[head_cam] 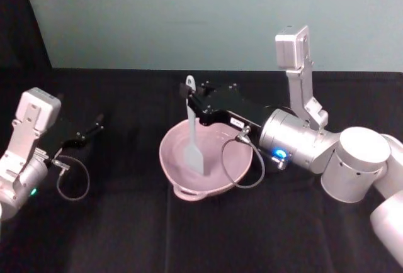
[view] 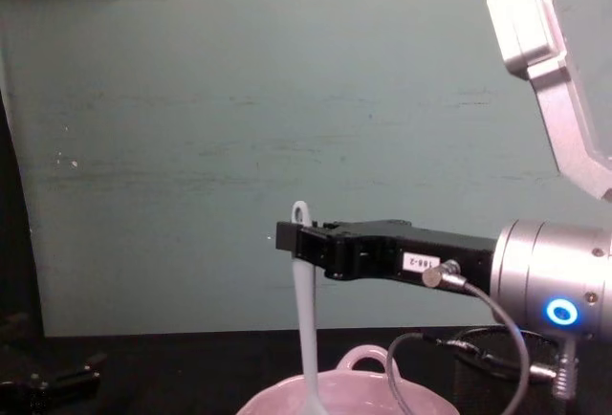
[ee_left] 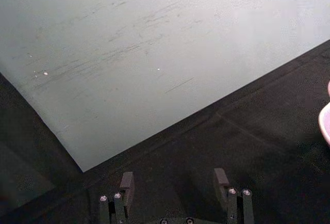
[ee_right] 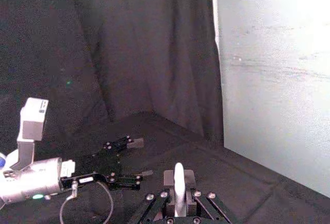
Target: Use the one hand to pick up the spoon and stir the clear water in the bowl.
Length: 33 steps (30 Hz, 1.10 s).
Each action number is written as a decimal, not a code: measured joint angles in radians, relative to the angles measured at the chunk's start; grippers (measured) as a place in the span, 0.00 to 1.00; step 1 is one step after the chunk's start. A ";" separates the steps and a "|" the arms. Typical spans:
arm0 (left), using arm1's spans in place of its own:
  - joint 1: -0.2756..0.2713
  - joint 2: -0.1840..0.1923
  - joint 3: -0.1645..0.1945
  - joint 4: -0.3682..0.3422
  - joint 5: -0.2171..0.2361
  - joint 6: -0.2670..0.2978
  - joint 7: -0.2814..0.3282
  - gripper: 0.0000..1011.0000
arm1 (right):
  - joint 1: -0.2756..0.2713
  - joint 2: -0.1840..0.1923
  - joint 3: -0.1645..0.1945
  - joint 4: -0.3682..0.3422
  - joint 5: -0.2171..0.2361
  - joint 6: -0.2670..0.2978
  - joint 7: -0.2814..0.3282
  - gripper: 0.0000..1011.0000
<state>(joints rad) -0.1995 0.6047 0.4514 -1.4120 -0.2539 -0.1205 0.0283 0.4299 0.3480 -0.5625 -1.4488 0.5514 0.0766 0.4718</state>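
My right gripper (head_cam: 190,90) is shut on the upper handle of the white spoon (head_cam: 192,136), just below the hole at its end. The spoon hangs upright, its flat head down inside the pink bowl (head_cam: 171,171) at the table's middle. In the chest view the right gripper (view: 293,237) reaches in from the right, and the spoon (view: 307,329) drops into the bowl (view: 368,392). In the right wrist view the handle (ee_right: 178,180) stands between the fingers. The clear water is hard to make out against the bowl's glossy inside. My left gripper (head_cam: 96,123) rests open at the far left.
The table is covered in black cloth (head_cam: 126,222) and a pale green wall (head_cam: 189,15) stands behind it. A cable loop (head_cam: 242,163) from the right wrist hangs over the bowl's right rim. Another cable loop (head_cam: 72,182) lies by the left arm.
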 joint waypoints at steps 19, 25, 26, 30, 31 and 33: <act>0.000 0.000 0.000 0.000 0.000 0.000 0.000 1.00 | 0.085 -0.114 0.018 0.202 -0.050 -0.047 0.000 0.12; 0.000 0.000 0.000 0.000 0.000 0.000 0.000 1.00 | 0.098 -0.121 0.050 0.232 -0.055 -0.055 -0.010 0.12; 0.000 0.000 0.000 0.000 0.000 0.000 0.000 1.00 | 0.097 -0.120 0.055 0.231 -0.055 -0.055 -0.012 0.12; 0.000 0.000 0.000 0.000 0.000 0.000 0.000 1.00 | 0.086 -0.109 0.076 0.221 -0.055 -0.055 -0.018 0.12; 0.000 0.000 0.000 0.000 0.000 0.000 0.000 1.00 | 0.078 -0.101 0.084 0.211 -0.055 -0.053 -0.022 0.12; 0.000 0.000 0.000 0.000 0.000 0.000 0.000 1.00 | 0.071 -0.094 0.091 0.201 -0.055 -0.049 -0.024 0.12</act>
<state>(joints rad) -0.1995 0.6047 0.4514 -1.4120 -0.2539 -0.1205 0.0283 0.5005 0.2545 -0.4711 -1.2482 0.4962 0.0275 0.4478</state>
